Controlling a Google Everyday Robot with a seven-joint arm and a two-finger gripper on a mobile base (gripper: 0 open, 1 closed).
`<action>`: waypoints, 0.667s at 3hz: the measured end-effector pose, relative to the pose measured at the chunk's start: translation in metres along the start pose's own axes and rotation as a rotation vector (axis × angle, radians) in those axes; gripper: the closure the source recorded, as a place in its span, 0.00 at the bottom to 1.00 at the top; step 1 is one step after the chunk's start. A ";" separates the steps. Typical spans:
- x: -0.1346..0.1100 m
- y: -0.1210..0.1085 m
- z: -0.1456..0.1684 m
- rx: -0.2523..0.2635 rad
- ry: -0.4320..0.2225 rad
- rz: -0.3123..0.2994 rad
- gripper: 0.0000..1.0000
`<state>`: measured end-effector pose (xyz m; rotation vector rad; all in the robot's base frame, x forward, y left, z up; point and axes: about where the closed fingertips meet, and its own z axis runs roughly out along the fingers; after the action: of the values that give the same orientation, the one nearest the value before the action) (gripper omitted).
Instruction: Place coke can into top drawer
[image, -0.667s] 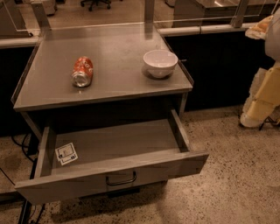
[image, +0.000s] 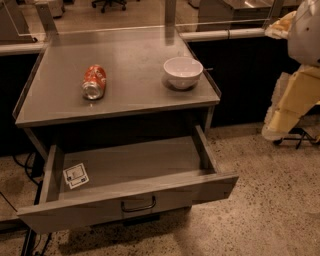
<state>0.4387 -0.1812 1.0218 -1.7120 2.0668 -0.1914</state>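
Note:
The coke can (image: 94, 81) lies on its side on the left part of the grey cabinet top (image: 135, 100), its silver end facing me. Below, the top drawer (image: 130, 200) is pulled open, with a dark curved handle (image: 138, 205) on its front and a small white tag (image: 75, 175) lying inside at the left. My cream-coloured arm (image: 295, 95) hangs at the right edge of the camera view, well away from the can. The gripper (image: 274, 129) seems to be at the arm's lower end, beside the cabinet, with nothing visibly in it.
A white round bowl (image: 183, 72) stands on the right part of the cabinet top. A raised lip runs along the top's sides. A rail and glass partition (image: 220, 34) stand behind it. Speckled floor (image: 270, 210) spreads to the right of the drawer.
The lower end of my arm has shifted slightly to the left. The can, bowl and drawer have not moved.

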 end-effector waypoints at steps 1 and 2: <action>-0.031 0.004 -0.005 -0.007 -0.050 -0.074 0.00; -0.032 0.004 -0.005 -0.006 -0.051 -0.075 0.00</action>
<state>0.4371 -0.1506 1.0327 -1.7812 1.9704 -0.1628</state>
